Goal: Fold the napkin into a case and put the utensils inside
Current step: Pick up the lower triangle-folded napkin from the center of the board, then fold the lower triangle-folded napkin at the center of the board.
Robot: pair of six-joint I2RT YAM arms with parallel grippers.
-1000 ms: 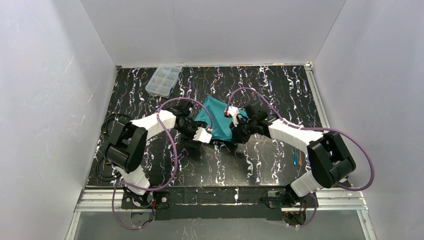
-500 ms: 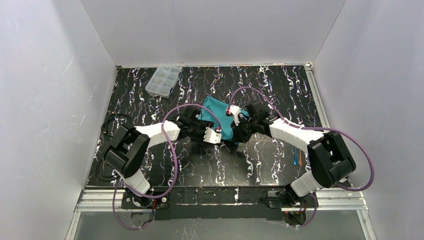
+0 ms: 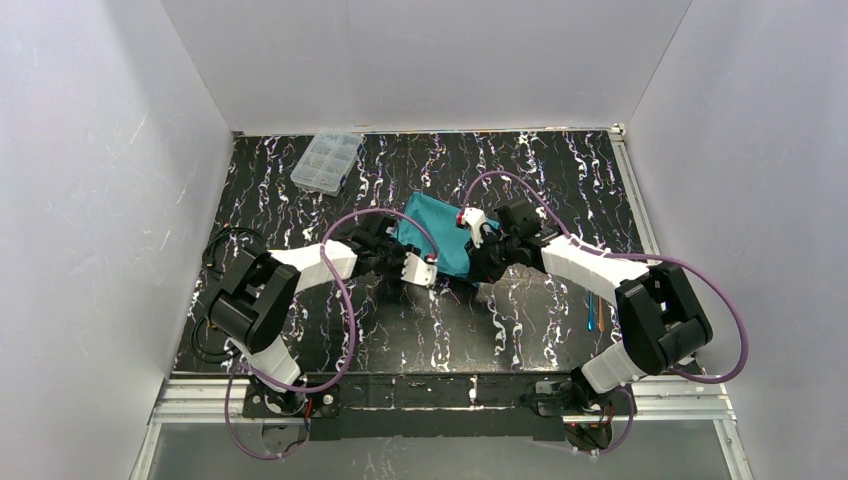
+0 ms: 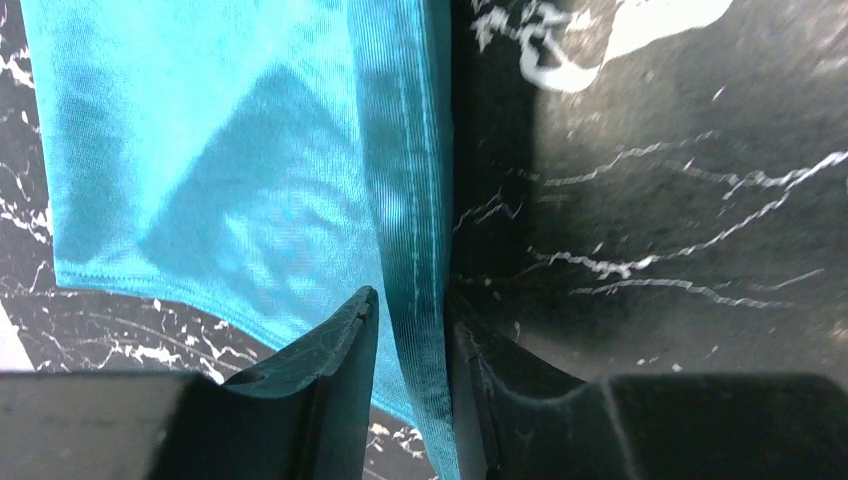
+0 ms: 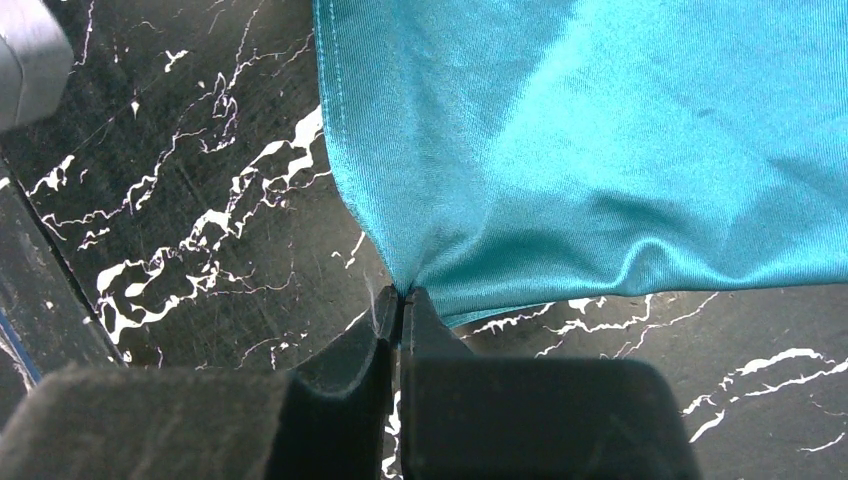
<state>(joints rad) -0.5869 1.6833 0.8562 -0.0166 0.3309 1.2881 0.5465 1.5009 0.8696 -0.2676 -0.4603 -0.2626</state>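
The teal-green napkin point(image 3: 438, 232) lies folded at the middle of the black marbled table point(image 3: 520, 330). My right gripper point(image 5: 400, 300) is shut on the napkin point(image 5: 600, 150) at a bunched corner of its near edge, and the cloth puckers upward from the pinch. From the left side my left gripper point(image 4: 410, 310) straddles the stitched hem of the napkin point(image 4: 200, 150). Its jaws stand narrowly apart, the hem running up between them. In the top view both grippers, left point(image 3: 437, 272) and right point(image 3: 474, 272), meet at the napkin's near edge. The utensils point(image 3: 592, 312) lie by the right arm.
A clear plastic compartment box point(image 3: 327, 160) sits at the back left of the table. White walls close in the table on three sides. Purple cables loop over both arms.
My left arm has reached right to the napkin's near edge, and its jaws have narrowed round the hem. The right gripper has kept its pinch and barely moved.
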